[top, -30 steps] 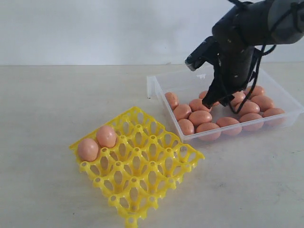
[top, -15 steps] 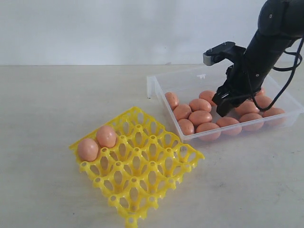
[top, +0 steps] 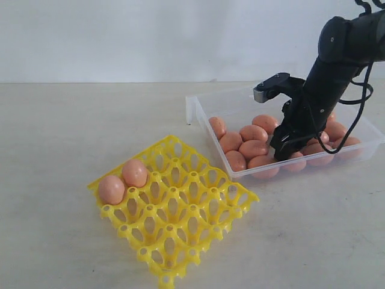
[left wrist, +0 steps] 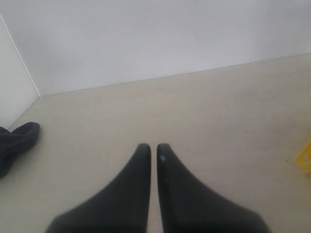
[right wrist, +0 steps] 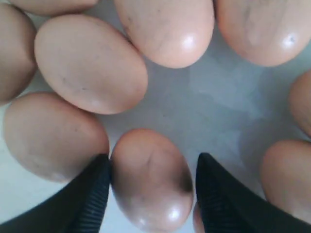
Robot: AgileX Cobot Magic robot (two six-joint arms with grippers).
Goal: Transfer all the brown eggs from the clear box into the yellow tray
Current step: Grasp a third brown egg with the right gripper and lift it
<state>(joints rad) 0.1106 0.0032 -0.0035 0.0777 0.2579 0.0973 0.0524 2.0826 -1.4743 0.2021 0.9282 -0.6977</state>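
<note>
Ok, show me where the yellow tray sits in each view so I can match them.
Exterior view: the yellow tray lies lower left of centre, holding two brown eggs.
Left wrist view: only a small corner of it shows, at the frame's edge.
Right wrist view: not in it.
Shared landmark: the pale tabletop, seen in the exterior and left wrist views.

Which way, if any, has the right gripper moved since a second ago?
Yes: the right gripper has come down and toward the clear box's near wall, its open jaws now straddling one of the brown eggs.
</note>
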